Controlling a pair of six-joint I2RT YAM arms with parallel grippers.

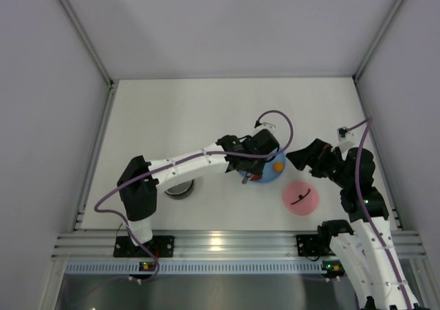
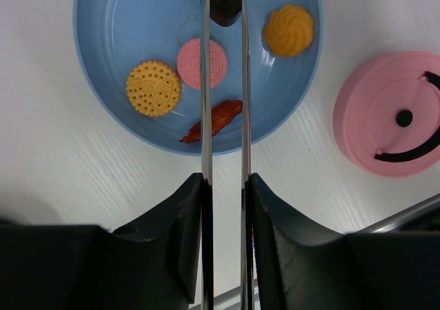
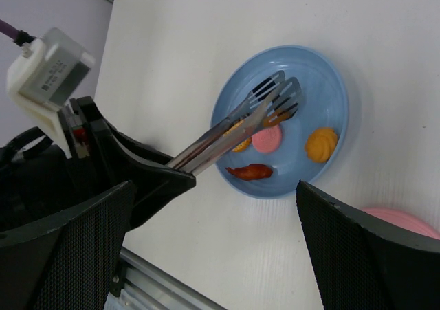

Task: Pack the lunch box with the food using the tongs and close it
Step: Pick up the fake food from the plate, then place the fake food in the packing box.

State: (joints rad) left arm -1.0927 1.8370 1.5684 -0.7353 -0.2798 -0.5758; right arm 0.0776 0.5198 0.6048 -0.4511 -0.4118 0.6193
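One plate [image 2: 103,42] bears five food pieces [image 2: 221,62]: two orange, one pink, one red-brown, and one dark bit [image 2: 225,4] between the tips of the tongs [image 2: 205,90]. The left gripper [image 2: 225,186] is clamped on the tongs. The right gripper [image 3: 214,210] has its fingers apart. One lid [image 2: 375,114] lies at right. Only the top view shows the pot [image 1: 180,188], lower left of centre.

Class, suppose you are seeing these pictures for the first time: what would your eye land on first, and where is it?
The blue plate of bright toy food stands out on the white table. The silver tongs, clamped in the left gripper, reach over it with their tips flanking a dark piece. The pink lid lies to the plate's right, and the steel pot stands apart on its left.
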